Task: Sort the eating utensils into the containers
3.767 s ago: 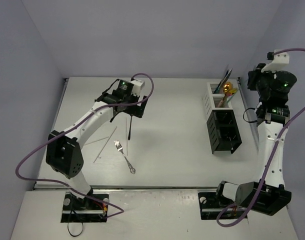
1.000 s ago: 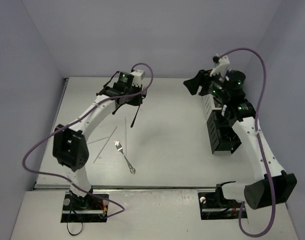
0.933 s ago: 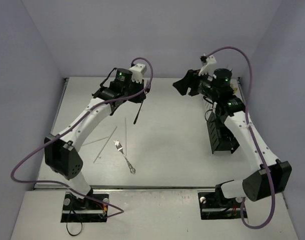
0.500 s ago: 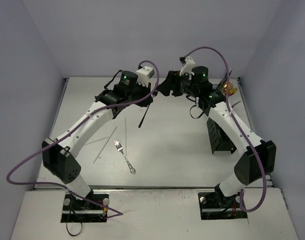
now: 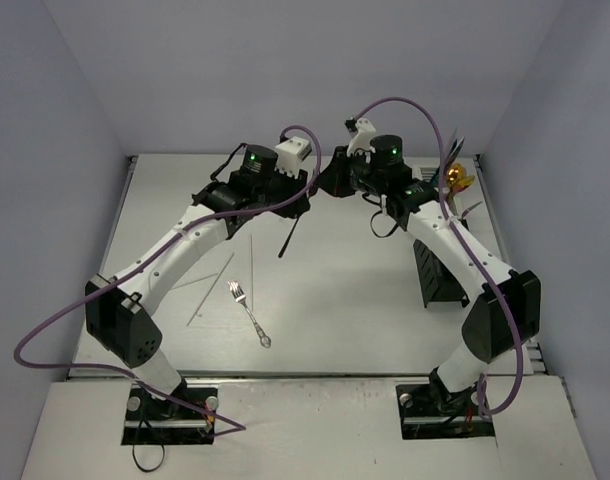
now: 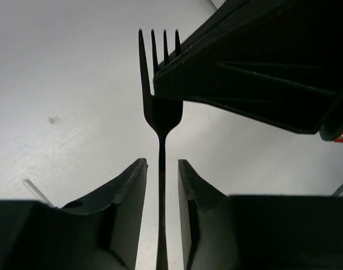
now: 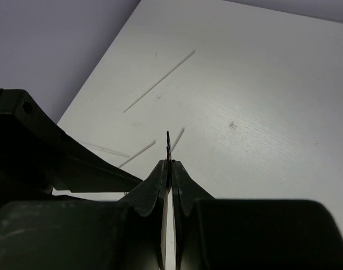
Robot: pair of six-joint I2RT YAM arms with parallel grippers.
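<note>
Dark fork hangs in the air over the table. The right gripper pinches it tight by the prongs. The left gripper sits loose around the handle, likely passing it toward the black box.

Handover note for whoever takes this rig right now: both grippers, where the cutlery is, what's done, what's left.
Left gripper: slightly open around the dark fork's handle, with gaps on both sides.
Right gripper: shut on the fork's tine end, in mid-air above the table.
Done: gold spoon stands upright at far right; the right arm hides its container.
Left: dark fork into a container, perhaps the black box. Silver fork and pale sticks lie on the table.
</note>
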